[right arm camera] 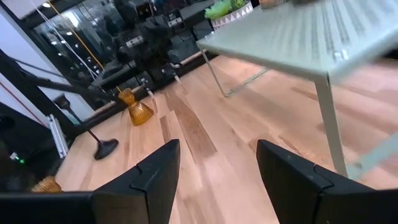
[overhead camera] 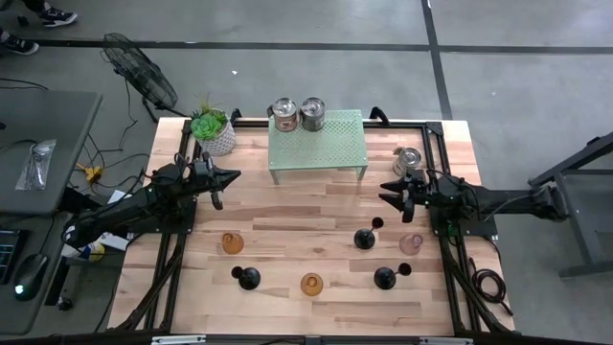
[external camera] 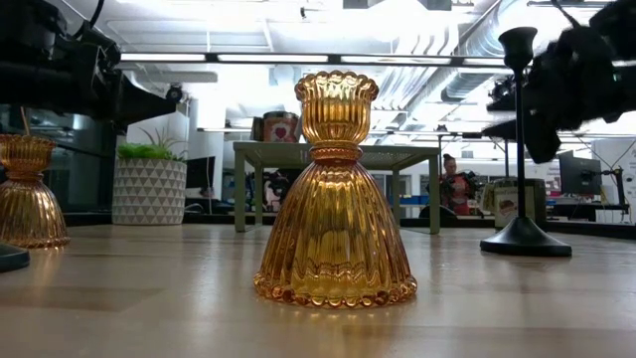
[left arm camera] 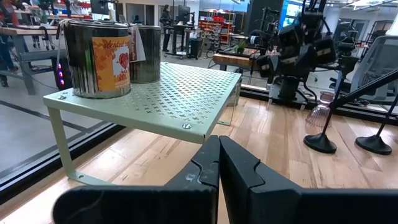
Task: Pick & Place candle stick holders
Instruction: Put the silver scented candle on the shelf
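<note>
I have the right gripper (overhead camera: 390,192) hovering over the right side of the butcher-block table (overhead camera: 287,225), its two dark fingers (right arm camera: 155,177) standing apart with nothing between them. The left gripper (overhead camera: 228,178) waits on the left side near the white pot with a green plant (overhead camera: 213,131), its fingers pressed together and empty.

Two shiny silver tins (overhead camera: 297,113) already sit on the pale green perforated metal shelf (overhead camera: 321,144) at the back, and a third silver tin (overhead camera: 407,160) stands on the table just behind my right arm. The rest stand on the front half of the table: three black stemmed holders with round bases, the nearest (overhead camera: 364,238) just in front of my right gripper, two amber ribbed glass holders (overhead camera: 233,242), and a pale pink glass holder (overhead camera: 411,243) by the right edge.

My judgement is that the next pick is the nearest black stemmed holder. To do it well, I would come down from above, centre the thin stem between the fingers, and close low on it so the base does not swing. The pink glass stands close by, so I would keep my wrist clear of it, then lift straight up before carrying toward the shelf.
</note>
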